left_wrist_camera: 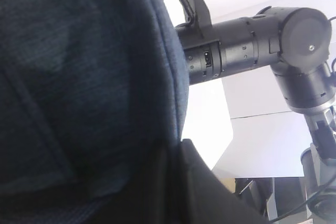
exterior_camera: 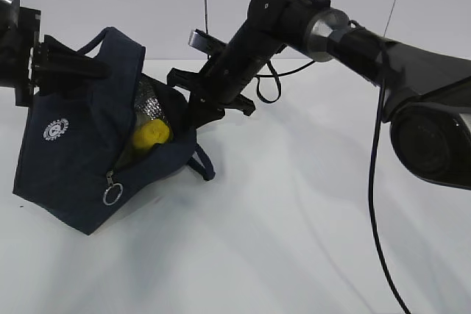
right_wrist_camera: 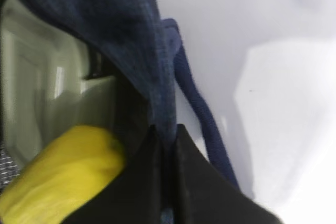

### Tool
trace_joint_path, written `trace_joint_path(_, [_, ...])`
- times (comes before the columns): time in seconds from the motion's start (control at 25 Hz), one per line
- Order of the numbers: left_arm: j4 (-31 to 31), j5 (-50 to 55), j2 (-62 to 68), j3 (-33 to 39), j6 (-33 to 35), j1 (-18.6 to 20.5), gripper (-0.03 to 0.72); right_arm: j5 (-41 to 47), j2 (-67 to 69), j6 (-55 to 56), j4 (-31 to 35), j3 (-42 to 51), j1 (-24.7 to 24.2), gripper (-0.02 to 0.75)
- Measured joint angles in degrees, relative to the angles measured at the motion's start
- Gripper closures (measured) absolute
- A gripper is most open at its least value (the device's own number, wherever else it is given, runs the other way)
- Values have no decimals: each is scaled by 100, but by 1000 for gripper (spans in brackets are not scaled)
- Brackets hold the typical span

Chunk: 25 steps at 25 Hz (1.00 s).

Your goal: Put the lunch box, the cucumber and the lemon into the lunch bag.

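The navy lunch bag hangs tilted above the white table, its mouth gaping toward the right. My left gripper is shut on its upper rim; in the left wrist view the fabric fills the left half of the frame against the dark finger. My right gripper is shut on the opposite edge, with blue cloth pinched between its fingertips. The yellow lemon lies inside the opening. Behind it shows the lunch box, its lid pale green. The cucumber is hidden.
A silver ring zipper pull dangles at the bag's lower front. One loop handle hangs loose on the right side. The right arm reaches in from the upper right to the bag's right edge. White table spreads in front and to the right.
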Motion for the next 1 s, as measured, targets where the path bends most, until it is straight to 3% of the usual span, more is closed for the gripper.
trace_joint_path(0.6, [284,-10,0,0,-896,0,691,144,-1168,318,-1556,13,11,734])
trace_joint_path(1.0, [240,-77,0,0,-1042,-310,691,236,-1637,375,-1690,19,47,734])
